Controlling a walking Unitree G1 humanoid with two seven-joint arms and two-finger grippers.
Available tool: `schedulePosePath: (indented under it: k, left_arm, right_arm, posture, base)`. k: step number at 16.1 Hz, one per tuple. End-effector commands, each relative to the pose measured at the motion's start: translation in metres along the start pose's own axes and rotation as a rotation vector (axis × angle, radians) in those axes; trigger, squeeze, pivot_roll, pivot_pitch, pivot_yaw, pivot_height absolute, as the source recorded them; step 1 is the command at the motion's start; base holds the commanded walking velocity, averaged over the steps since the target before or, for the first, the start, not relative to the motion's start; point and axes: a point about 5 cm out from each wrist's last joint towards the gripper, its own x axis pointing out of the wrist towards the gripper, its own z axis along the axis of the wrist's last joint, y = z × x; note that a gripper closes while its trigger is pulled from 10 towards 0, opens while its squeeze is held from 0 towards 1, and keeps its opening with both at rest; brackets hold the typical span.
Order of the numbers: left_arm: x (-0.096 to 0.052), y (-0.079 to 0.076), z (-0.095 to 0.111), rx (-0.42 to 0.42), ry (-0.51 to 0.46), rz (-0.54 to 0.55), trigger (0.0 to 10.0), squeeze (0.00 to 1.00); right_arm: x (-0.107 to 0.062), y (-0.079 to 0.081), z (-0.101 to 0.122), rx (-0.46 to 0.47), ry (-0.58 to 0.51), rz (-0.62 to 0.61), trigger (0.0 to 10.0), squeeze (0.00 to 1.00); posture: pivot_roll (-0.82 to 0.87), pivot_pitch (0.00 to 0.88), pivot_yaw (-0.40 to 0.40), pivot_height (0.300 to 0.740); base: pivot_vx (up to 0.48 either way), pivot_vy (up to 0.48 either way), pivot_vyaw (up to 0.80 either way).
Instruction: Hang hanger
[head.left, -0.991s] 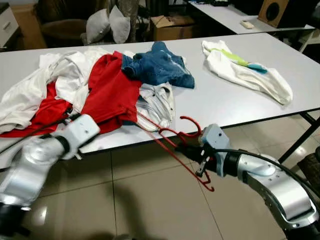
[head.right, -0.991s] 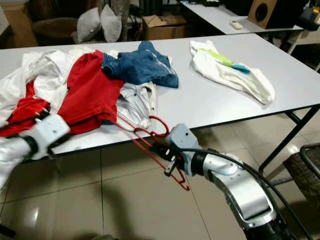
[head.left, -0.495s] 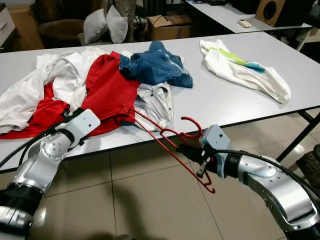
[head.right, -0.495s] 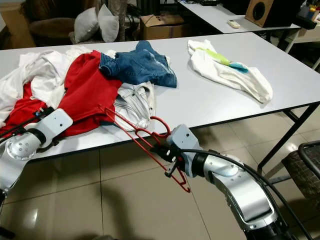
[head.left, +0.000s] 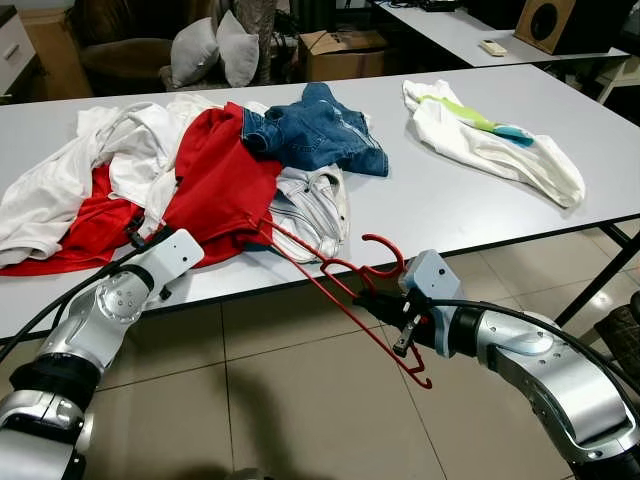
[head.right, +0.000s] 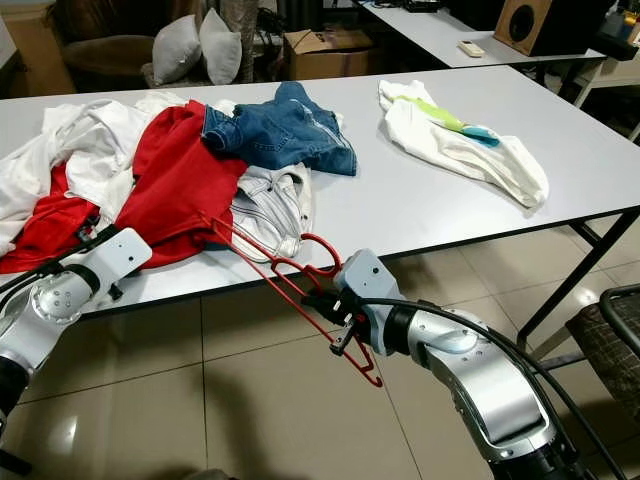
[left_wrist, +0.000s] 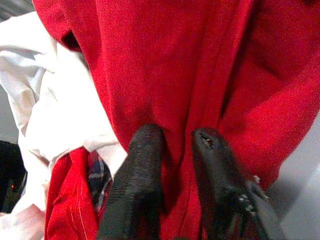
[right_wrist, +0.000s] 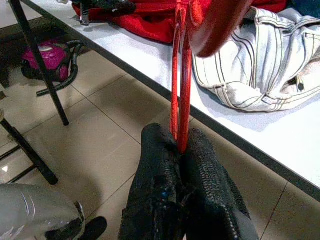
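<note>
No writing or label can be read on anything here; the hanger (head.left: 335, 280) is thin red plastic, its hook curling up near the table (head.left: 470, 200) edge and its long bars slanting from the red shirt (head.left: 220, 180) on the tabletop out over the tiled floor (head.left: 280, 390); the right gripper (head.left: 368, 300) is clamped shut on the hanger just off the table's front edge — the right wrist view shows the two black fingers (right_wrist: 205, 185) pinching the doubled red bar, with a striped white garment (right_wrist: 270, 65) behind and a pink vacuum cleaner (right_wrist: 37, 57) under the table; the left gripper (left_wrist: 175, 145) sits at the shirt's lower edge, its fingers (left_wrist: 142, 170) slightly parted and pressed into the red cloth — whether cloth lies between them cannot be told; a denim garment (head.left: 315, 130) lies beyond.
</note>
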Motion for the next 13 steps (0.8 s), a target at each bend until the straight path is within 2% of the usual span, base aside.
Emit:
schedulePosePath:
  k: [1,9,13]
  left_arm:
    - [0.002,0.003,0.003,-0.013,-0.017,0.015,0.0,0.0]
    - [0.002,0.002,-0.008,-0.069,0.017,0.034,0.0,0.0]
    - [0.003,0.001,-0.007,-0.098,0.007,0.034,0.0,0.0]
  right_arm:
    - [-0.003,-0.002,0.007,-0.024,-0.016,-0.008,10.0,0.0]
    - [-0.003,-0.002,0.008,-0.032,-0.016,-0.003,10.0,0.0]
    - [-0.004,-0.002,0.008,-0.035,-0.014,0.0,10.0,0.0]
  posture:
    - [-0.12,0.0,0.019,0.74]
    - [-0.12,0.0,0.01,0.74]
    - [-0.13,0.0,0.002,0.74]
  base:
    - [0.0,0.0,0.0]
    - [0.0,0.0,0.0]
    - [0.0,0.0,0.0]
